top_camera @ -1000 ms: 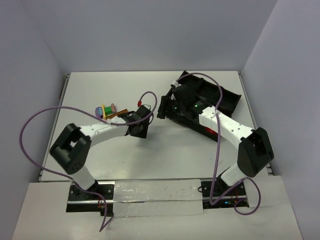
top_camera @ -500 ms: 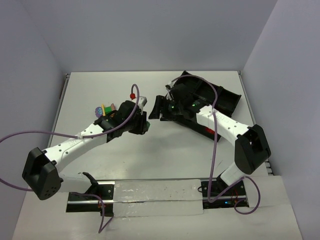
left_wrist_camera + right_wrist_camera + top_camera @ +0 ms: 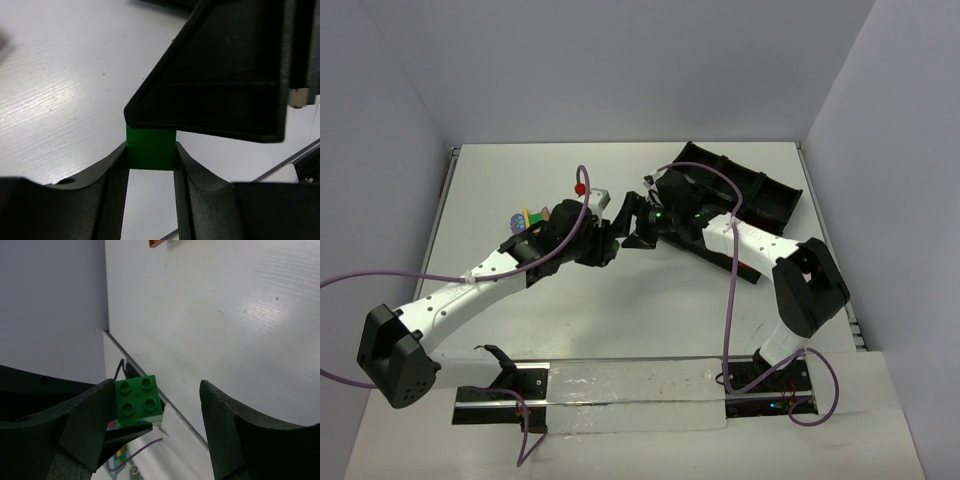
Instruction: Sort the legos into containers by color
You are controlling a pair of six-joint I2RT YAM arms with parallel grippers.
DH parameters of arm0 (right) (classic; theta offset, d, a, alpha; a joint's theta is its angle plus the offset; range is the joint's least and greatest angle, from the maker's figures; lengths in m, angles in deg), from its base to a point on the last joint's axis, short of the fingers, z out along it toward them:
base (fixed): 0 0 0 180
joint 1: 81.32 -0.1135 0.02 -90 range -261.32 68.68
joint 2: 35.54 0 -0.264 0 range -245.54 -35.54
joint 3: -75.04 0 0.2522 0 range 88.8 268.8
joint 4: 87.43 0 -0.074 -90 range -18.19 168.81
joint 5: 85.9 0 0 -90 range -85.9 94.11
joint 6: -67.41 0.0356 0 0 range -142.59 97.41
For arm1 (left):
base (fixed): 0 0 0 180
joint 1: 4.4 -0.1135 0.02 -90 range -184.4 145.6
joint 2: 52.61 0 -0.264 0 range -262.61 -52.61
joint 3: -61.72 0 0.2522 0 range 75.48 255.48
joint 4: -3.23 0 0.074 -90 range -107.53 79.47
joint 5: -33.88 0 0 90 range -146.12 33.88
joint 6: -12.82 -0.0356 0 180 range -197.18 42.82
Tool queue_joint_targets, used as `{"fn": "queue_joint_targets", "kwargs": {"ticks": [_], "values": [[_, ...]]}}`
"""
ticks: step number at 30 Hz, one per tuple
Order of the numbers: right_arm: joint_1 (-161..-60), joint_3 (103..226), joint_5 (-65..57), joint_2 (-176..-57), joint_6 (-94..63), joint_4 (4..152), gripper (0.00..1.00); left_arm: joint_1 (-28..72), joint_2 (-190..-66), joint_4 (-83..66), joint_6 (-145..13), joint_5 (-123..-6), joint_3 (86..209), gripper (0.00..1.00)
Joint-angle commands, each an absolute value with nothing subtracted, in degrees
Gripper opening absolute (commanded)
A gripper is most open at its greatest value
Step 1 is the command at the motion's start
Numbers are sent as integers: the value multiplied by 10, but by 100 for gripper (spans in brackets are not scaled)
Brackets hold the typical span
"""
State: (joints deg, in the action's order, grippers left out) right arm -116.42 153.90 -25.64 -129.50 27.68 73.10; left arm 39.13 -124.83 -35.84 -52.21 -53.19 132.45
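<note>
A green two-by-two lego [image 3: 150, 155] sits pinched between the fingertips of my left gripper [image 3: 150, 150], which is shut on it above the table's middle [image 3: 608, 243]. My right gripper [image 3: 632, 222] meets it there. In the right wrist view the same green lego [image 3: 138, 401] lies against the right gripper's left finger [image 3: 90, 425], while the other finger [image 3: 230, 430] stands well away, so the right gripper [image 3: 160, 415] is open around it. A cluster of mixed-colour legos [image 3: 530, 218] rests on the table left of both grippers. The black tray of containers [image 3: 770, 195] lies at the back right, partly hidden by the right arm.
An orange brick edge [image 3: 157, 243] shows at the top of the right wrist view. Purple cables [image 3: 380, 280] loop off both arms. Grey walls close in the white table [image 3: 650, 310] on the left, back and right.
The left arm has risen over the middle with the green lego. The right gripper has swung left off the tray to meet it, and its fingers now flank the lego.
</note>
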Motion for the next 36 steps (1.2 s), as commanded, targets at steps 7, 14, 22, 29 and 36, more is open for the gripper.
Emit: {"fn": "queue_joint_targets", "kwargs": {"ticks": [7,14,22,29,36], "values": [[-1172,1498,-318,-1304,343,852,57,386,-1230,-329,-531,-530,1327,0],[-1172,1481,-359,-1304,373,911,29,382,-1234,-333,-530,-508,1325,0],[-1152,1476,-317,-1270,354,862,0,379,-1232,-330,-528,-510,1325,0],[-1087,1401,-380,-1286,483,1043,0,375,-1227,-332,-533,-511,1323,0],[-1074,1442,-373,-1310,478,1039,0,373,-1230,-333,-531,-516,1322,0]]}}
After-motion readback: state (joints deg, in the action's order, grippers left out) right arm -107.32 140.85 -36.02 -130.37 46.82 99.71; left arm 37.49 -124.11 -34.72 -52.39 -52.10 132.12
